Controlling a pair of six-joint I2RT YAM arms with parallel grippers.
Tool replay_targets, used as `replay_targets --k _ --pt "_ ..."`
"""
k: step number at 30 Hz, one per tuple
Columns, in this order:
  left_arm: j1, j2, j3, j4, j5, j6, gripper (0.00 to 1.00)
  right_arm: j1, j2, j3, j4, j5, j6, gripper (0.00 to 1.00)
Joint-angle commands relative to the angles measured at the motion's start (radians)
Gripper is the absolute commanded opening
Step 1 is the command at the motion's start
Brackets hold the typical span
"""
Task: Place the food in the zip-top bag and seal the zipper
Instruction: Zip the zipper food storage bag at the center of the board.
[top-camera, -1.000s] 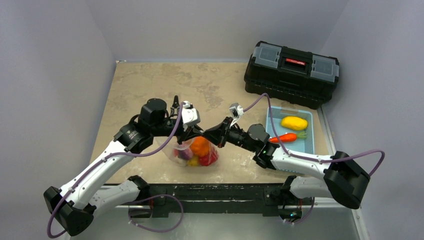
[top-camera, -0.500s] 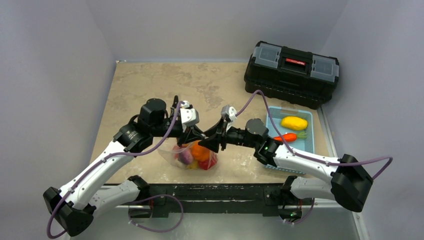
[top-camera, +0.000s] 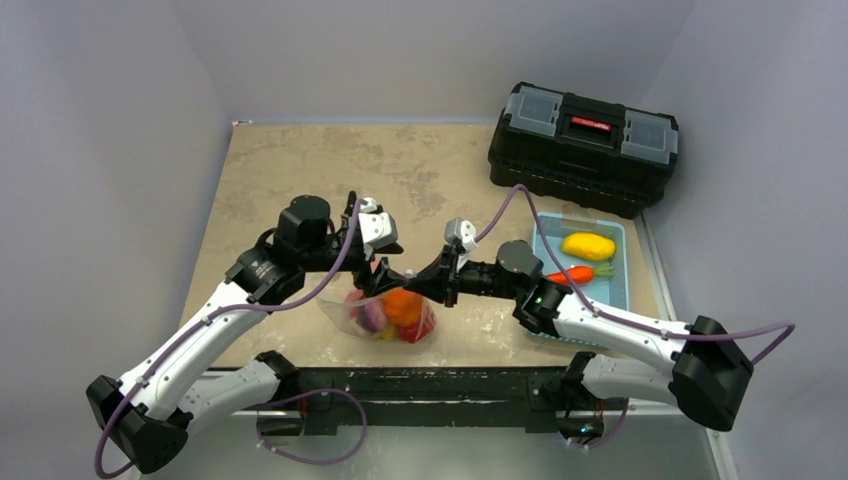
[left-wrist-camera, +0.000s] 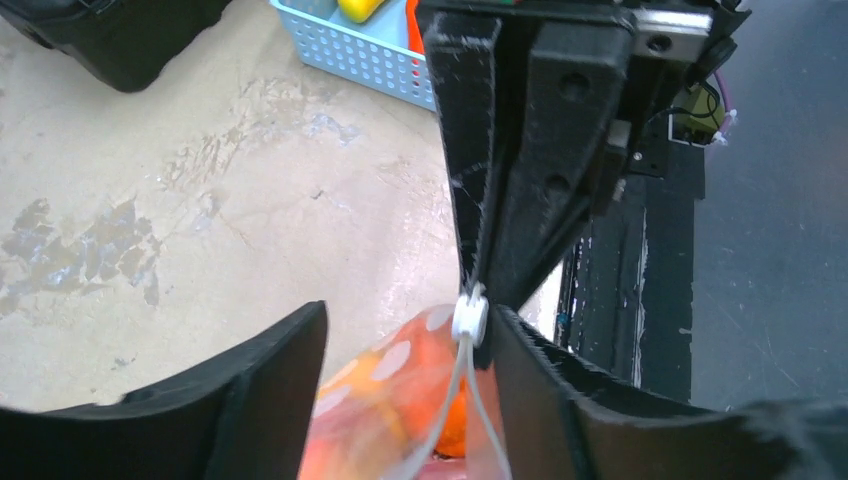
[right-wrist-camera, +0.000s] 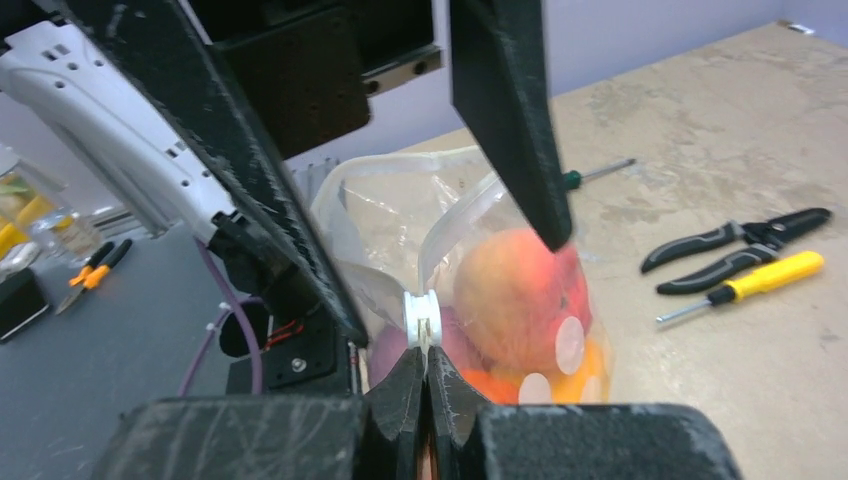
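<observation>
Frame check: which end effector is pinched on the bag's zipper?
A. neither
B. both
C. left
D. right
D: the right end effector is closed on the zipper at its white slider, while the left end effector has its fingers spread wide around the zip-top bag.

Workshop, toolbox (top-camera: 583, 148), pliers (right-wrist-camera: 765, 232), screwdriver (right-wrist-camera: 770, 277)

Black toolbox (top-camera: 583, 147) behind blue tray (top-camera: 612, 292); pliers (right-wrist-camera: 760, 232) beside screwdriver (right-wrist-camera: 765, 277).

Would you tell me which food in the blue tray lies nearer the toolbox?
The yellow one, at the tray's far end; the orange carrot lies nearer the robot.
</observation>
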Motion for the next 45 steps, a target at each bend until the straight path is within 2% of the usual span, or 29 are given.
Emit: replay_targets --k 1,6,9,12,16,17,21,22,23,25,26,27,29,33,36,41,45 --pt "-0.011 -0.015 0.024 -0.034 0.039 0.017 0.67 -0.010 -0.083 -0.051 0.063 0.081 -0.013 0.00" --pt "-0.005 0.018 0.043 -0.077 0.122 0.024 0.69 -0.009 -0.088 -0.052 0.050 0.073 -0.022 0.00" --pt "-0.005 0.038 0.049 -0.110 0.110 0.048 0.67 -0.009 -0.089 -0.053 0.048 0.066 -0.023 0.00" --pt "-0.005 0.056 0.059 -0.116 0.087 0.056 0.55 -0.010 -0.103 -0.057 0.046 0.064 -0.024 0.00" --pt "-0.005 0.045 0.058 -0.102 -0.014 0.061 0.40 -0.010 -0.118 -0.052 0.008 0.064 -0.040 0.00" --pt "-0.004 0.041 0.055 -0.094 -0.019 0.061 0.31 -0.009 -0.120 -0.050 -0.003 0.064 -0.044 0.00" --pt "-0.004 0.033 0.059 -0.095 -0.003 0.068 0.09 -0.009 -0.119 -0.001 -0.134 0.078 -0.059 0.00" --pt "-0.005 0.031 0.062 -0.098 0.004 0.070 0.05 -0.010 -0.113 0.026 -0.184 0.084 -0.054 0.03" --pt "-0.006 0.033 0.064 -0.098 0.011 0.070 0.00 -0.010 -0.104 0.061 -0.253 0.101 -0.045 0.13" --pt "-0.006 0.033 0.068 -0.096 0.030 0.064 0.00 -0.010 -0.087 0.143 -0.393 0.122 -0.021 0.28" --pt "-0.006 0.033 0.071 -0.096 0.038 0.062 0.00 -0.009 -0.131 0.175 -0.444 0.115 0.000 0.37" --pt "-0.006 0.034 0.072 -0.094 0.045 0.058 0.00 -0.009 -0.084 0.205 -0.484 0.127 0.022 0.46" --pt "-0.006 0.031 0.071 -0.085 0.059 0.049 0.00 -0.010 -0.074 0.271 -0.575 0.140 0.051 0.53" --pt "-0.011 0.031 0.071 -0.073 0.079 0.034 0.00 -0.010 -0.047 0.400 -0.738 0.165 0.072 0.56" --pt "-0.014 0.030 0.072 -0.075 0.078 0.032 0.00 -0.011 -0.011 0.488 -0.826 0.140 0.068 0.54" --pt "-0.015 0.026 0.074 -0.079 0.083 0.033 0.00 -0.019 0.008 0.544 -0.866 0.084 0.037 0.52" --pt "-0.015 0.027 0.074 -0.081 0.086 0.032 0.00 -0.019 0.030 0.579 -0.939 0.100 -0.016 0.45"
